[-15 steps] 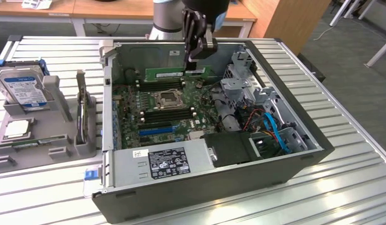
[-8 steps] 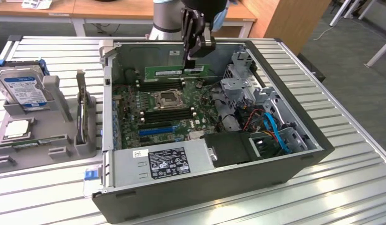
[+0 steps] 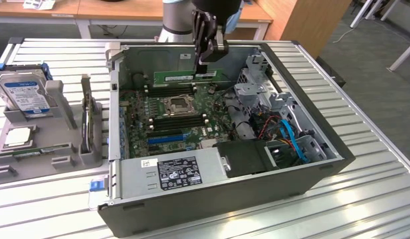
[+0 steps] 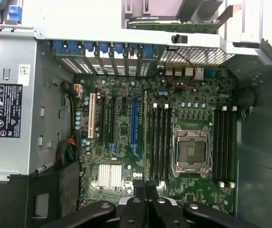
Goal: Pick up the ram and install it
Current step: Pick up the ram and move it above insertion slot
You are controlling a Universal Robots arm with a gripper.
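Note:
The ram point(image 3: 185, 77) is a long green stick held level over the open computer case point(image 3: 324, 164), above the far part of the motherboard point(image 3: 191, 132). My gripper point(image 3: 206, 60) is shut on its top edge, near the end toward the exterior view's right. In the wrist view the ram point(image 4: 145, 137) appears edge-on as a thin line running out from my gripper point(image 4: 145, 187). It lies alongside the black memory slots point(image 4: 160, 142) next to the processor socket point(image 4: 191, 152). More slots point(image 4: 224, 145) sit on the socket's other side.
A grey holder point(image 3: 62, 159) at the exterior view's left carries a blue-labelled hard drive point(image 3: 24, 94) and a square silver processor point(image 3: 19, 135). Inside the case are the power supply point(image 3: 171, 172), blue cables point(image 3: 294, 142) and a metal drive cage point(image 3: 258, 94).

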